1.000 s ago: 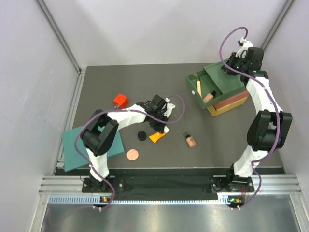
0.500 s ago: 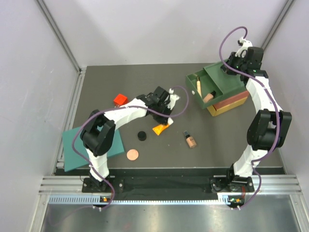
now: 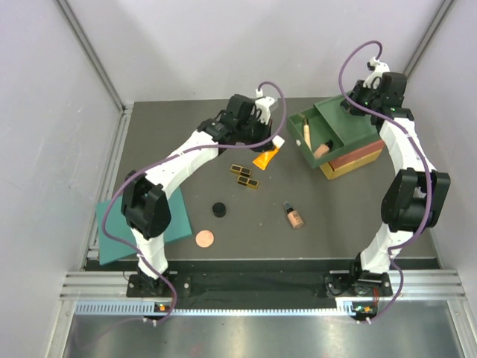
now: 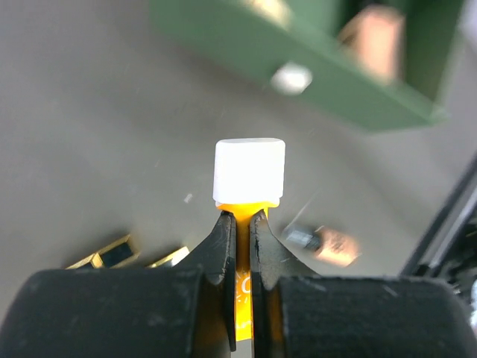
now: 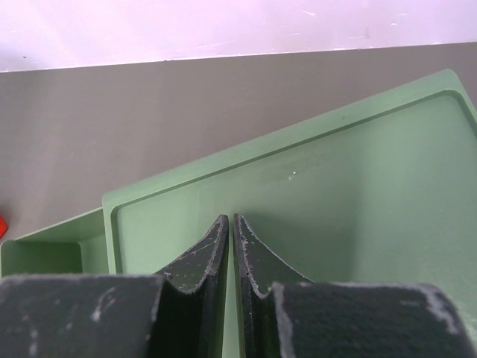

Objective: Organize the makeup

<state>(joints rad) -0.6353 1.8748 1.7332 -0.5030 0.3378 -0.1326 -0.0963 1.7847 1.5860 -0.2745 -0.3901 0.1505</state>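
My left gripper [image 3: 267,148] is shut on the orange tube [image 3: 265,157], whose white cap [image 4: 250,171] sticks out past the fingertips. In the top view the tube hangs just left of the open green drawer [image 3: 297,142], which holds a cream stick [image 3: 306,133] and a beige bottle [image 3: 323,148]. On the table lie two black-gold palettes [image 3: 245,176], a black round compact [image 3: 218,209], a copper disc [image 3: 204,239] and a second beige bottle [image 3: 294,215]. My right gripper [image 5: 229,220] is shut with nothing in it, over the green top of the box [image 5: 335,186].
The drawer box [image 3: 350,160] stands at the back right, green over red and yellow. A teal sheet [image 3: 119,231] lies at the front left, partly under the left arm. Grey walls close in the table on three sides.
My left arm has lifted the orange tube off the table's middle and carried it back and right toward the green drawer, uncovering the palettes. The right arm has not moved.
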